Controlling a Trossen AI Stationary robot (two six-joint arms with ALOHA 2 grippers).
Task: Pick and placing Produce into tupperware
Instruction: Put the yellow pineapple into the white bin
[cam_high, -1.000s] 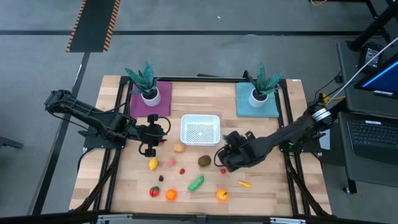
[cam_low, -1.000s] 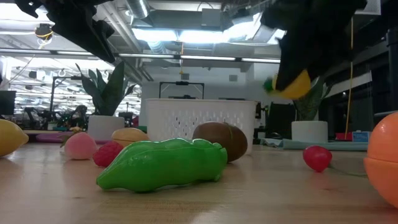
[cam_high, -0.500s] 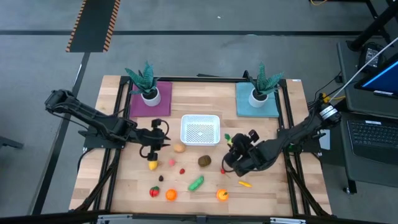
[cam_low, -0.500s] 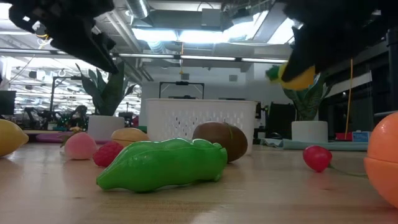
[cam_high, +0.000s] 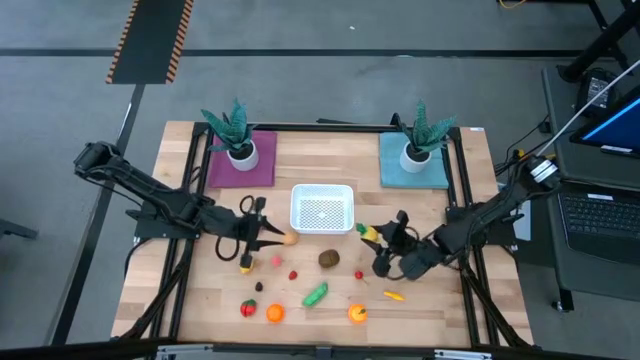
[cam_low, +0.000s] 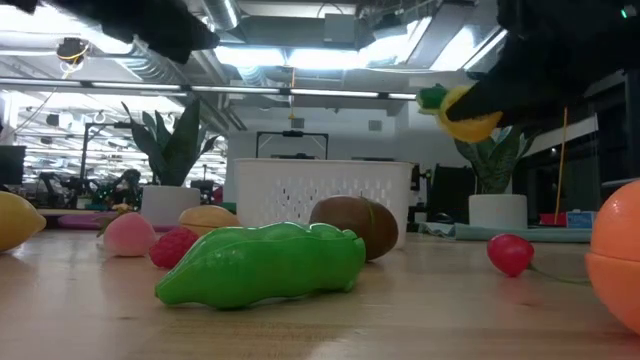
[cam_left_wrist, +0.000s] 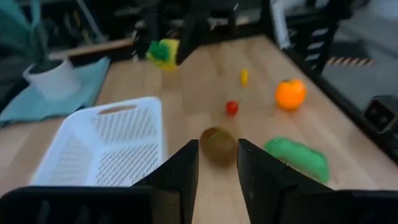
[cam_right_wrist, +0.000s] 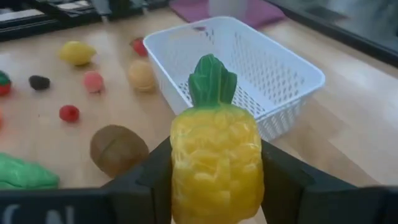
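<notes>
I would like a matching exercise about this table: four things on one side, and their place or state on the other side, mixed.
Things:
1. toy pineapple
2. white basket
3. green pod
4. brown kiwi

Places or states:
A. lies on the wood near the front edge, next to an orange piece
B. held in the right claw, above the table
C. empty, in the middle between the two mats
D. rests on the wood just in front of the basket

Pairs: 1-B, 2-C, 3-A, 4-D
</notes>
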